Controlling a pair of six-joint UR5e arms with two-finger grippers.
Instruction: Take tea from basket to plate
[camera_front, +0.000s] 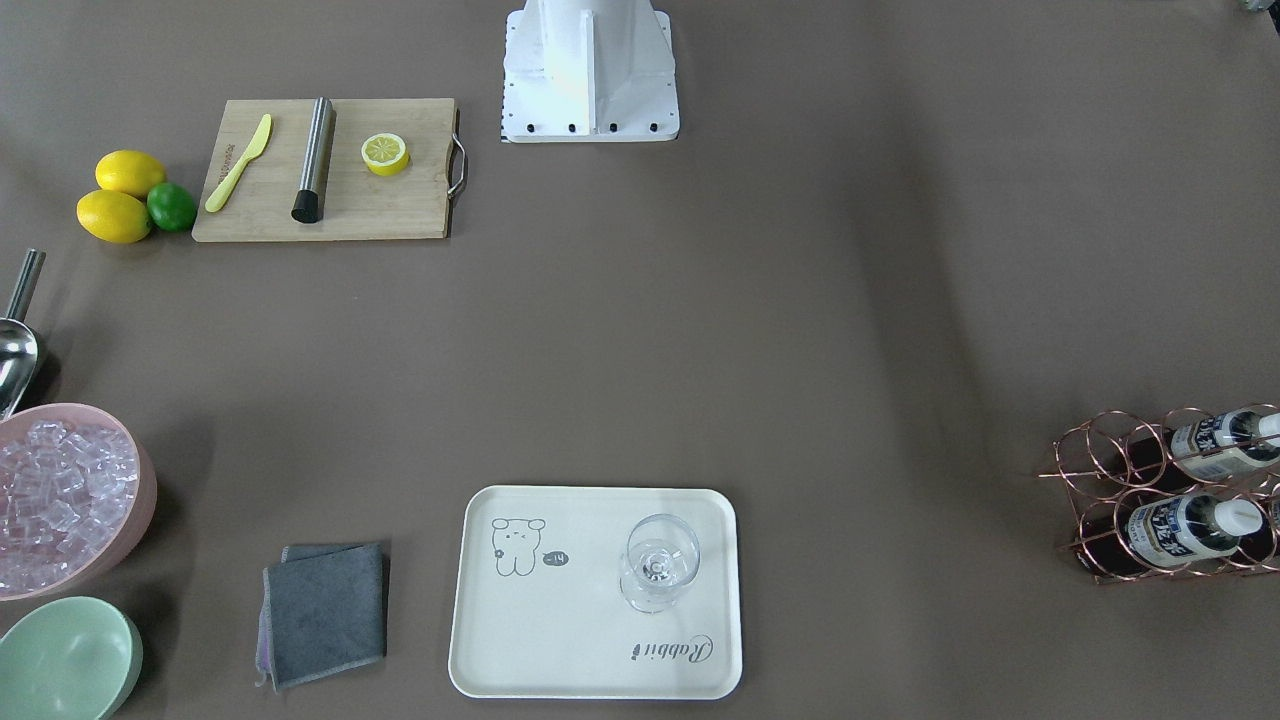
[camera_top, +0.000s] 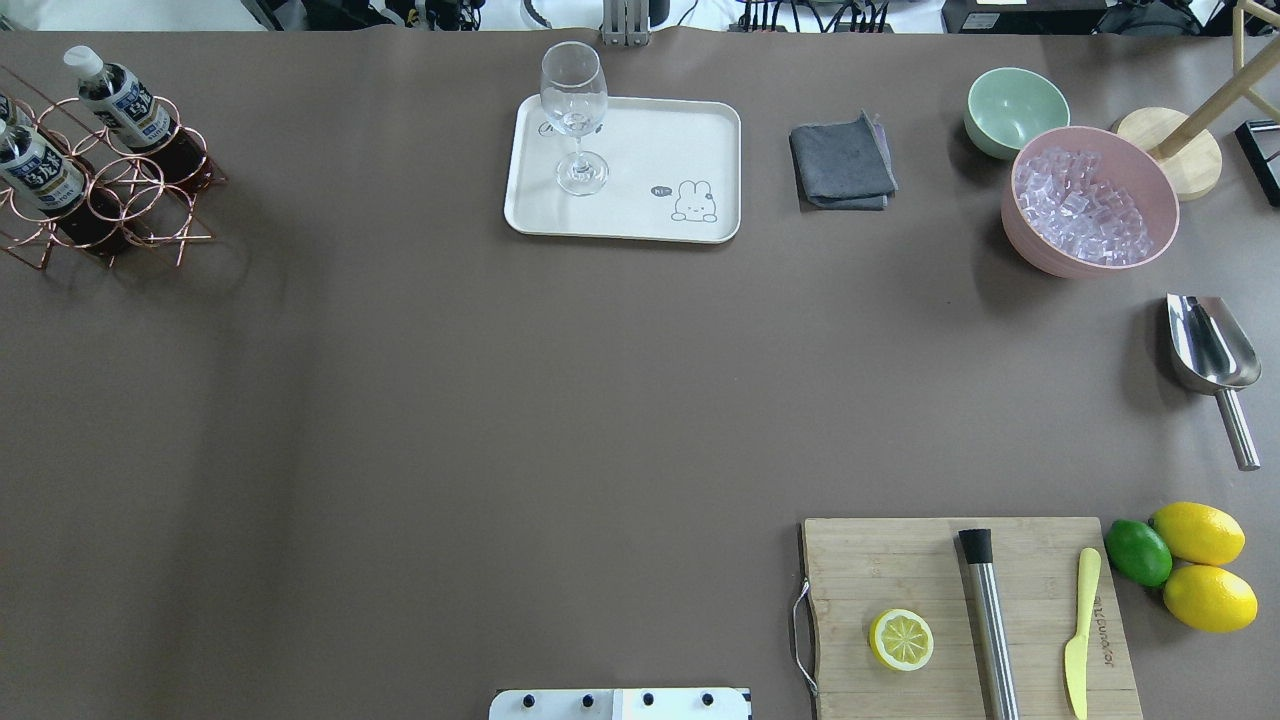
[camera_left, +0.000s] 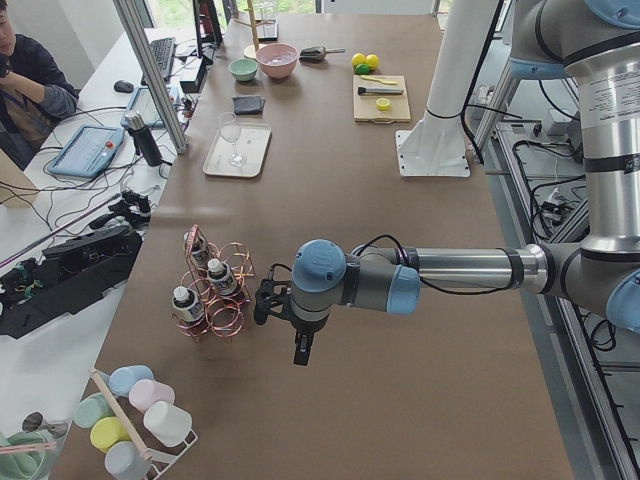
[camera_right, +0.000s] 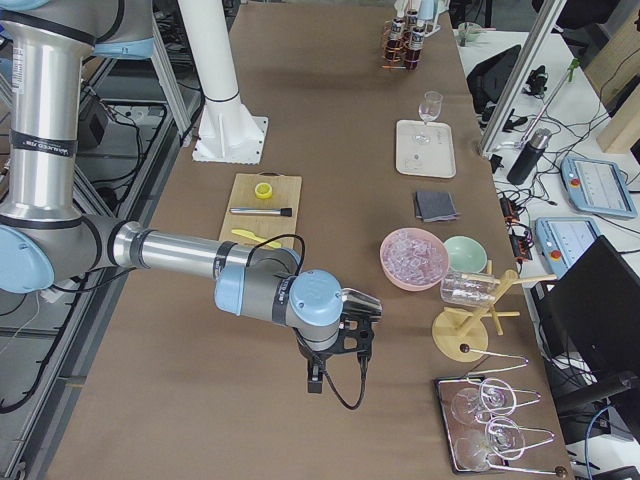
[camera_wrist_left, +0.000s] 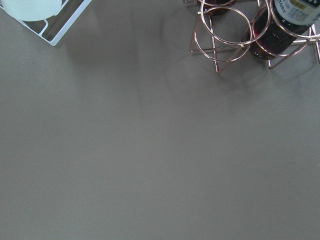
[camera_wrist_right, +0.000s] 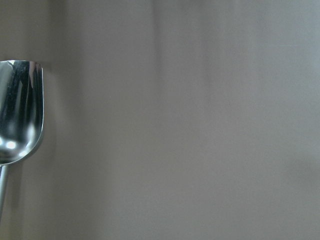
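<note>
The copper wire basket (camera_front: 1170, 490) stands at the table's end on my left and also shows in the overhead view (camera_top: 100, 190). Tea bottles (camera_front: 1190, 530) with white caps lie in its rings; three show in the exterior left view (camera_left: 218, 278). The cream plate (camera_top: 640, 200) lies at the far middle with a wine glass (camera_top: 575, 110) standing on it. My left gripper (camera_left: 258, 302) hovers just beside the basket; it is open. My right gripper (camera_right: 348, 348) hangs over bare table near the scoop; it is open. The left wrist view shows the basket's rings (camera_wrist_left: 235, 30).
A wooden cutting board (camera_top: 960, 610) holds a half lemon, a steel muddler and a yellow knife. Two lemons and a lime (camera_top: 1140, 552) lie beside it. A pink bowl of ice (camera_top: 1090, 200), green bowl (camera_top: 1015, 108), grey cloth (camera_top: 842, 160) and metal scoop (camera_top: 1210, 355) are on my right.
</note>
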